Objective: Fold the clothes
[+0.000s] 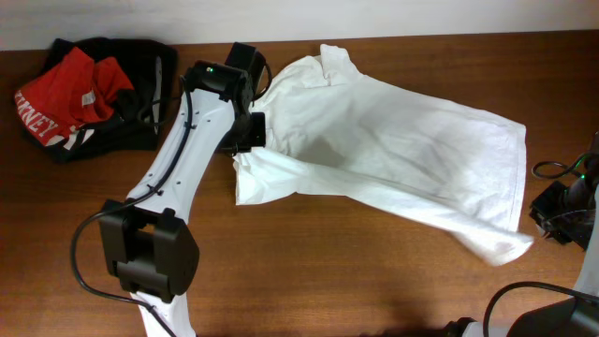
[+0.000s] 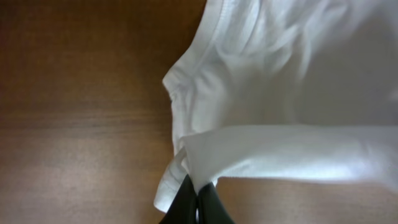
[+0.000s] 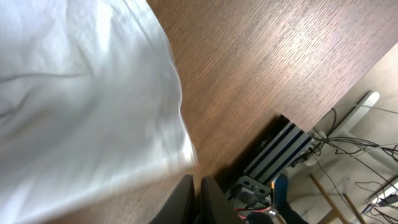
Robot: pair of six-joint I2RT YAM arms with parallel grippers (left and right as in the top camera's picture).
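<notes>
The white T-shirt (image 1: 393, 140) lies spread across the middle and right of the wooden table, with its left part bunched and lifted. My left gripper (image 1: 251, 136) is at the shirt's left side, shut on a fold of white fabric (image 2: 280, 81) that stretches away from the fingertips (image 2: 198, 191). My right gripper (image 1: 545, 217) is at the table's right edge, shut and empty (image 3: 196, 186), just beside the shirt's lower right corner (image 3: 81, 93) and not touching it.
A red garment with white lettering (image 1: 65, 94) lies on a black garment (image 1: 140, 65) at the back left. The table's right edge (image 3: 261, 134) is close to my right gripper, with metal hardware (image 3: 280, 149) and cables beyond it.
</notes>
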